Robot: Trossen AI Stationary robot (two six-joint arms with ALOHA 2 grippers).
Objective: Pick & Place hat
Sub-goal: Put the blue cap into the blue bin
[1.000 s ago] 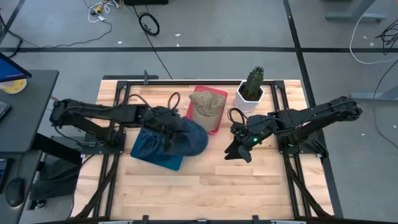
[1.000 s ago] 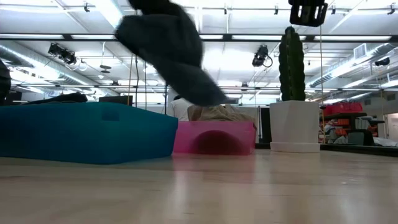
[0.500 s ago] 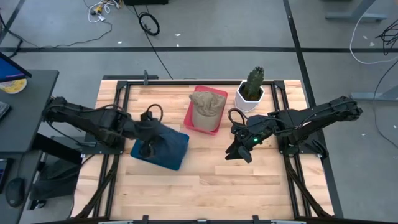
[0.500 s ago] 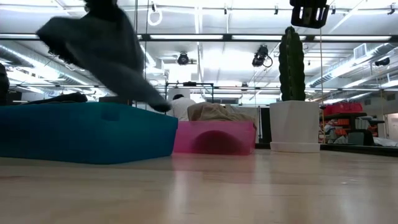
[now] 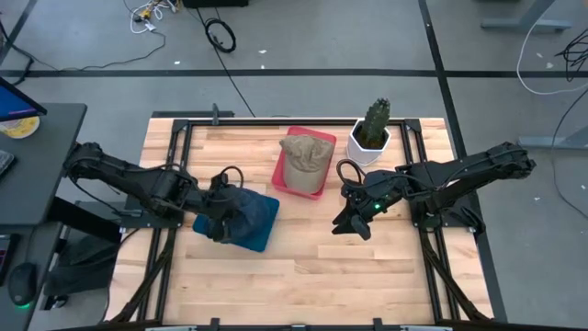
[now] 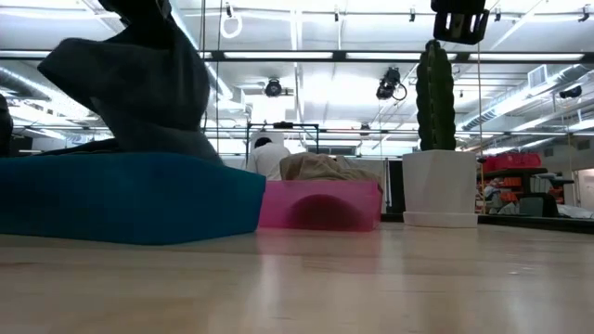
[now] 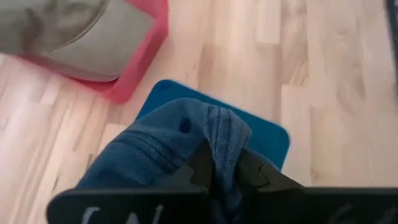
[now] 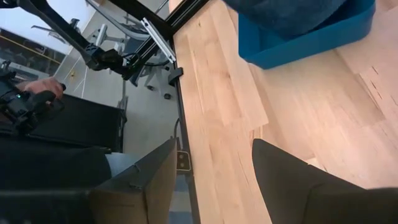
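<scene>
The left gripper (image 7: 225,169) is pinching the denim hat (image 7: 180,146) in tight-closed jaws, dangling it over the blue bin (image 5: 260,232). The right gripper (image 5: 352,221) is hanging parted and empty above the worktop (image 5: 303,267). Letting go off-centre risks fabric draping across the bin's rim.

Grey concrete floor (image 5: 303,37) around light wooden plank table (image 5: 303,276) on black metal frame (image 5: 179,121). Dark tape lines (image 5: 322,72) cross floor beyond table's far edge. Black coiled cable (image 5: 220,35) and white cable bundle (image 5: 152,13) on floor past far edge. Dark grey desk (image 5: 37,156) off table's left edge. Low view: long fluorescent ceiling strips (image 6: 306,56), black hanging spotlights (image 6: 388,83), red storage bins (image 6: 506,162) far off, person in white top (image 6: 269,158) in background.
</scene>
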